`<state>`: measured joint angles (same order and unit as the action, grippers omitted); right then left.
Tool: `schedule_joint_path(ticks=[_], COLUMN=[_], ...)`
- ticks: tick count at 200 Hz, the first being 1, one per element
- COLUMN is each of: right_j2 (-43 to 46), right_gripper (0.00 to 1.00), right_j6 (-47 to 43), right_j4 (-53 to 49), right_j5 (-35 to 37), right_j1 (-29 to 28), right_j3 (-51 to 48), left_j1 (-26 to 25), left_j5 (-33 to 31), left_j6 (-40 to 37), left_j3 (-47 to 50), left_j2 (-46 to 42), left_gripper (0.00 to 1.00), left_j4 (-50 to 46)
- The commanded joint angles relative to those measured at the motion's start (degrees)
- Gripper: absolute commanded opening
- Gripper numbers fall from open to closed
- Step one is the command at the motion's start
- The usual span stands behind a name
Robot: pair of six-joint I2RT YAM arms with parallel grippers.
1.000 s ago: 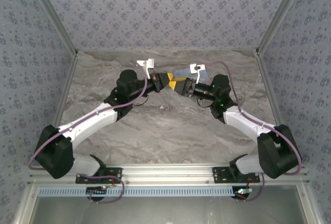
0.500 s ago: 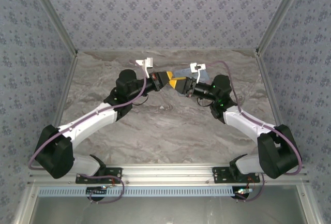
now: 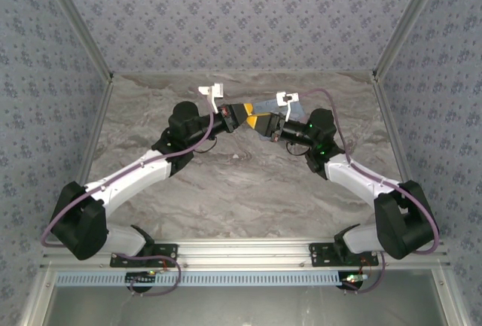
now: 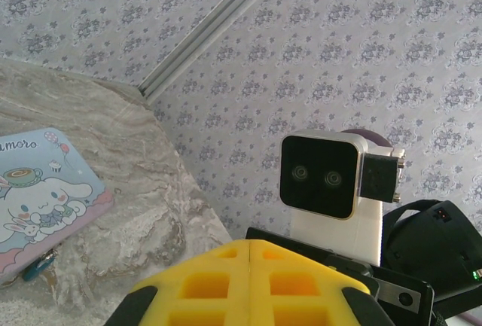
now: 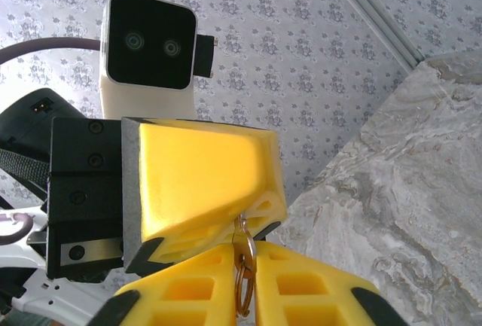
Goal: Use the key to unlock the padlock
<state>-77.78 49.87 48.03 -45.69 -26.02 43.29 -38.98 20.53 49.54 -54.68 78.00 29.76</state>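
Above the back of the table my two grippers meet tip to tip. In the right wrist view the key point(image 5: 242, 245), a small brass-coloured piece on a wire ring point(image 5: 242, 290), is pinched between my right gripper's point(image 5: 245, 249) yellow fingers. Its upper end goes into the shut tips of my left gripper point(image 5: 247, 219). From the left wrist view my left gripper point(image 4: 249, 242) has its jaws pressed together along one seam. The tiny teal padlock point(image 4: 37, 269) lies on the table by the near edge of the cartoon tin point(image 4: 41, 194). In the top view the left gripper point(image 3: 246, 117) and right gripper point(image 3: 264, 125) touch.
The light blue cartoon tin point(image 3: 271, 105) lies flat at the back centre of the marble table point(image 3: 241, 190), just behind the grippers. Patterned walls and aluminium frame posts point(image 3: 395, 36) close in the back and sides.
My right gripper's jaws have gone from open to shut round the key and it has held its place. The left arm has held still.
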Motion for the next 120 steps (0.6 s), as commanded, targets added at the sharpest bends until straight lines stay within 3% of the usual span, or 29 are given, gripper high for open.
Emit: schedule_joint_path(ticks=[1, 19, 61, 120], right_j2=[1.2, 1.9, 4.0, 9.4], right_gripper=[0.07, 0.01, 0.00, 0.00], right_j6=[0.0, -0.9, -5.9, -22.7], right_j4=[-0.4, -2.0, -11.1, -40.8], right_j5=[1.3, 1.8, 3.9, 14.3], right_j1=[0.9, 1.2, 1.8, 1.9], right_j3=[0.1, -0.1, -1.0, 0.3], left_j1=[0.0, 0.2, 2.2, 7.3], left_j5=[1.4, 1.1, -0.5, -5.3], left_j6=[-0.1, -0.4, -1.3, -5.4], left_j3=[-0.2, -0.2, 0.1, -2.2], left_j2=[-1.0, -1.3, -3.1, -2.7], left_gripper=[0.00, 0.00, 0.44, 0.74], left_j4=[2.5, 1.8, -2.4, -18.5])
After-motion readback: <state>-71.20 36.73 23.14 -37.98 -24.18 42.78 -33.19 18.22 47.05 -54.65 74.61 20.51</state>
